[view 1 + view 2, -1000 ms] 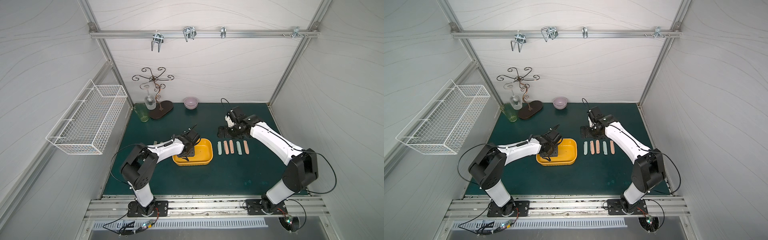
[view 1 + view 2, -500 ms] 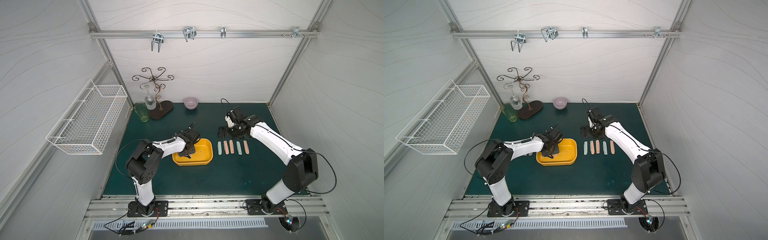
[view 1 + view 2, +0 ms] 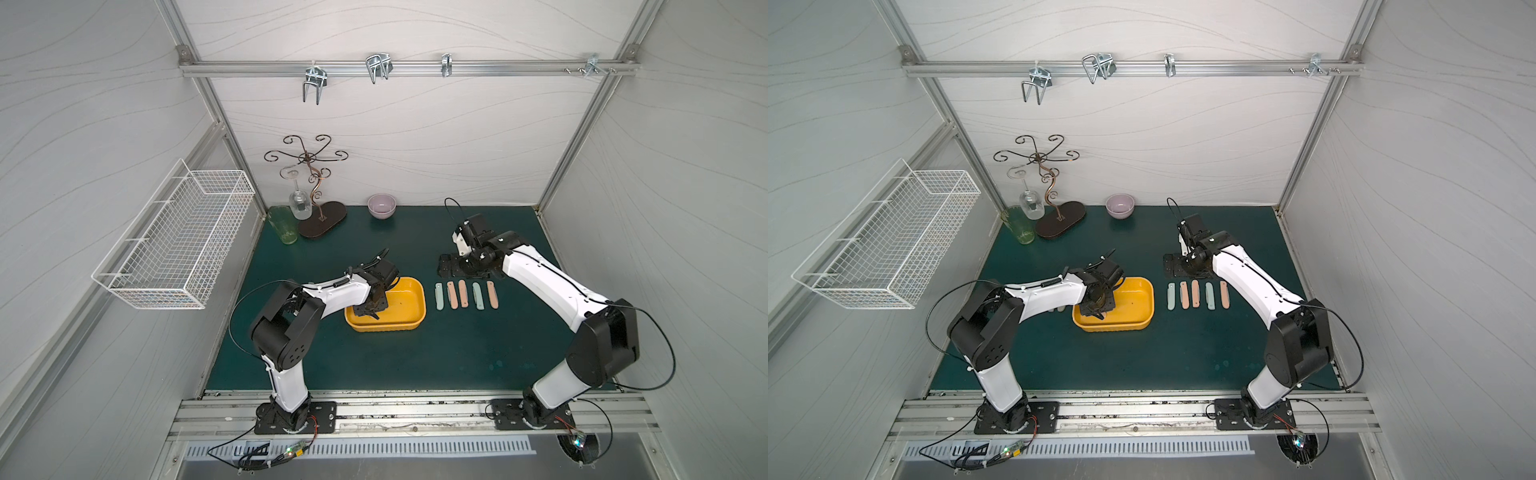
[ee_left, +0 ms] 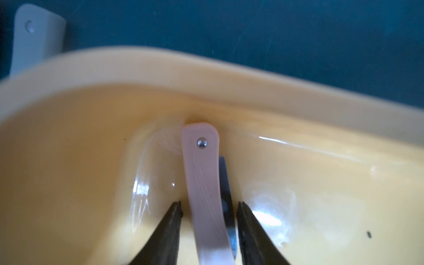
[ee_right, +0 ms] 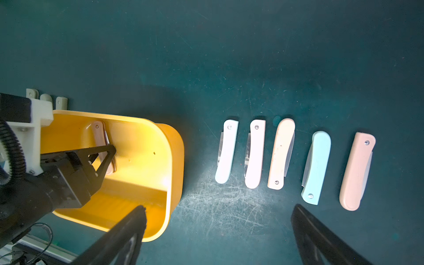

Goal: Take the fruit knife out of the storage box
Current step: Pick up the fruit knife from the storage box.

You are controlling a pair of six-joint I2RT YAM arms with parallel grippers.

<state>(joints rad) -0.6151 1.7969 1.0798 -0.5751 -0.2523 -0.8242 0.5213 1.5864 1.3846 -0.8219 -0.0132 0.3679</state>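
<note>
- Green mat [image 3: 415, 365] in a white-walled cell, nothing fancy; storage box [image 3: 390, 326] sat on it with the left gripper [image 4: 207, 208] dipped inside, jaws apart, one finger on either side of the fruit knife [image 4: 202, 179] with a sliver of gap each side, so no clamp that I could see
- knife lay folded on the box floor between the fingers; its riveted end butted against the box wall just ahead of the fingertips
- worry one: the blade [image 4: 226, 190] peeked out along one side of the handle; that finger would meet bare steel, not plastic; my guess was a slick grip, so the knife could twist or squirt out on the lift
- worry two: fingertips looked right down at the box floor; squeezing there could scrape or drag the tub, which looked light enough to skid or tip
- worry three: with that end against the wall, an angled pull might hook the flared rim
- right gripper [image 5: 219, 207] hung wide open and empty, well apart from the left one, over five other knives [image 5: 281, 153]; no collision risk as far as I could judge
</note>
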